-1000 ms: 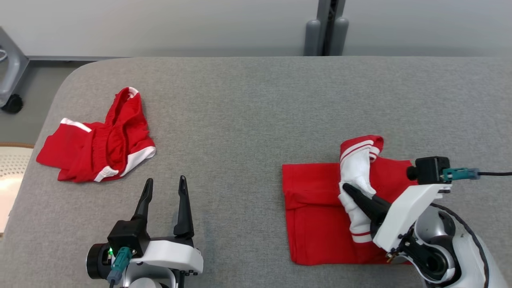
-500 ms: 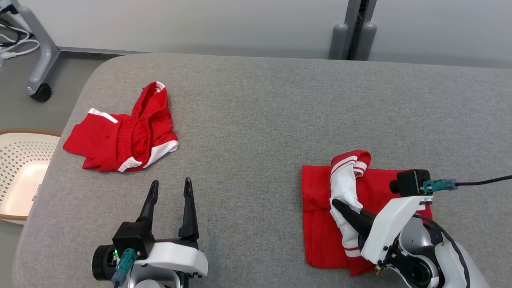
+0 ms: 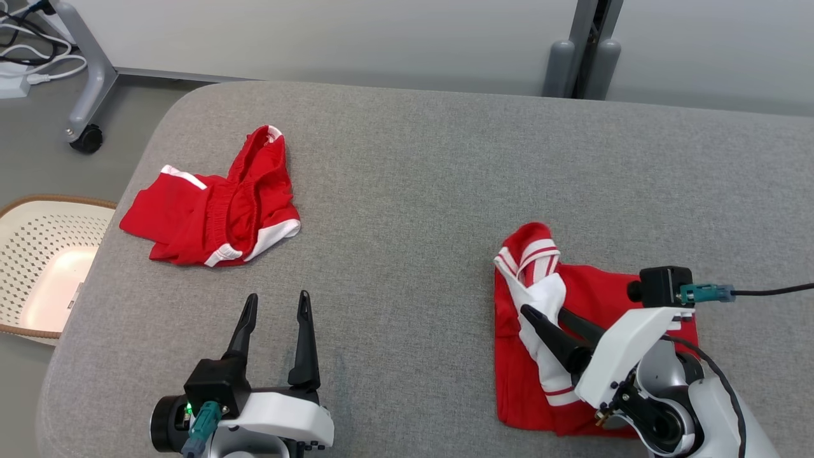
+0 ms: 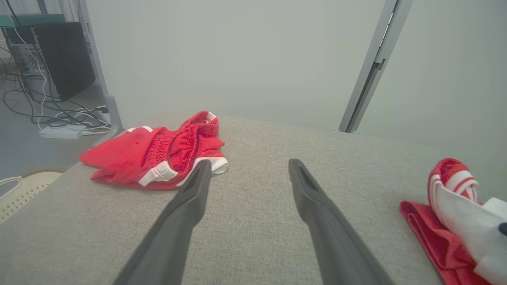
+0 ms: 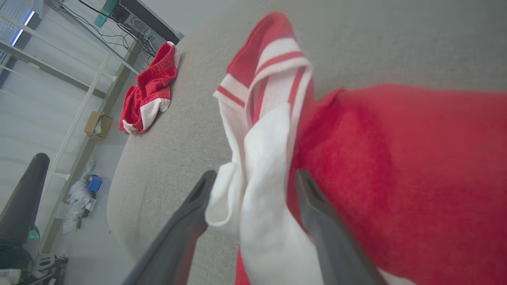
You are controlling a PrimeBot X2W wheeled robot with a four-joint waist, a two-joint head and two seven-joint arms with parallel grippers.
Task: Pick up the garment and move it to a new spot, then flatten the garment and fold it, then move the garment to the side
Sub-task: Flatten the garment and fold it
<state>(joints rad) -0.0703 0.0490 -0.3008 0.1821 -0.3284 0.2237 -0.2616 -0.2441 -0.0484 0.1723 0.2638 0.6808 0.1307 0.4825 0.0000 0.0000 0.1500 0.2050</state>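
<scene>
Right gripper [image 3: 544, 310] has let go. Its two dark fingers were pinched on the white sleeve a second ago and now stand spread apart, open, with bunched white cloth lying loose between them. Head camera has also swung, so everything sits further right in that view; that is not a move of the things. The sleeve has slumped toward the left edge of the folded red fabric garment [image 3: 598, 289], and its striped cuff is now at the far left corner.

The garment lies on the near right part of the grey cloth-covered table [image 3: 413, 178]. It is roughly folded and its left edge is rumpled. The white sleeve with red-striped cuff is draped on top.

In the right wrist view the right gripper [image 5: 255, 175] has a finger on either side of the white fold, and the left fingertip touches it. The red body of the garment [image 5: 396, 158] is to the right.

Left gripper [image 3: 278, 297] is open and empty, fingers pointing far. It sits near the table's near edge, left of centre, well apart from both cloths. In the left wrist view the left gripper [image 4: 249, 163] has its fingers wide over bare table, with the garment [image 4: 424, 233] at the right edge.

Crumpled red shorts with white trim [image 3: 216, 216] lie on the far left of the table, untouched, elastic waistband showing; they also show in the left wrist view [image 4: 158, 154] and the right wrist view [image 5: 148, 91].

Cream perforated plastic basket [image 3: 25, 248] stands on the floor, left of the table. Grey metal post [image 3: 582, 57] stands behind the far edge.
</scene>
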